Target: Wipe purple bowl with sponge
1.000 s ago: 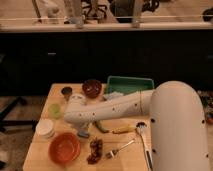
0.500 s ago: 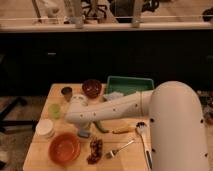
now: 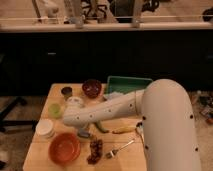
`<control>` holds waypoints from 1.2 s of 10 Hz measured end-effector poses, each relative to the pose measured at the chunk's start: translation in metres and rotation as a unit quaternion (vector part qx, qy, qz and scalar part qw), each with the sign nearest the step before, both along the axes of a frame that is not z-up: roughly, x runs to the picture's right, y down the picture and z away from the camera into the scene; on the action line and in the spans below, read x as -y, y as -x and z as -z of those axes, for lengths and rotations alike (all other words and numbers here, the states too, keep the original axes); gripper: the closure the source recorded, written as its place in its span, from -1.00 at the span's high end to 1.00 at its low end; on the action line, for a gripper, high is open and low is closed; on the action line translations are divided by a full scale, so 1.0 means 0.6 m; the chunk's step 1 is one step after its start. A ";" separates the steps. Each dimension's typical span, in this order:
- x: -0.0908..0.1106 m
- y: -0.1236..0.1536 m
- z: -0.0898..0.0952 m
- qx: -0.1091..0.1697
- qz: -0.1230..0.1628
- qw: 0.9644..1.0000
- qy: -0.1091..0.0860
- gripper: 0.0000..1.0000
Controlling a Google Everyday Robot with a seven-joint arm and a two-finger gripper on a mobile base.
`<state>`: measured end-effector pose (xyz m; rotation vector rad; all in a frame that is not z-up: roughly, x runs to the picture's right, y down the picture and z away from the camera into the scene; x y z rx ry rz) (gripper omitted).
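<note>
The purple bowl (image 3: 92,88) is small, dark maroon and glossy, and stands at the back of the wooden table (image 3: 40,157). My white arm reaches from the right across the table in front of the bowl. My gripper (image 3: 81,130) hangs below the arm's left end, well in front of and left of the bowl. A small blue-grey patch right under the gripper may be the sponge (image 3: 85,135); the arm hides most of it. I cannot tell whether the gripper touches it, but it is open and does not hold it.
An orange bowl (image 3: 65,148) stands front left, with a white tub (image 3: 45,128), a green cup (image 3: 55,110) and a dark grey cup (image 3: 66,91) behind it. A green tray (image 3: 128,84) is at the back right. A fork (image 3: 119,148), a yellow item (image 3: 123,130) and dark food (image 3: 94,149) lie in front.
</note>
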<state>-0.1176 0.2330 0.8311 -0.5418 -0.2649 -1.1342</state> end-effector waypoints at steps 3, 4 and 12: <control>-0.002 -0.006 -0.006 -0.004 -0.004 1.000 0.003 0.59; -0.002 -0.006 -0.007 -0.004 -0.006 1.000 0.004 0.53; 0.011 -0.025 -0.001 0.000 -0.048 0.999 -0.003 -0.97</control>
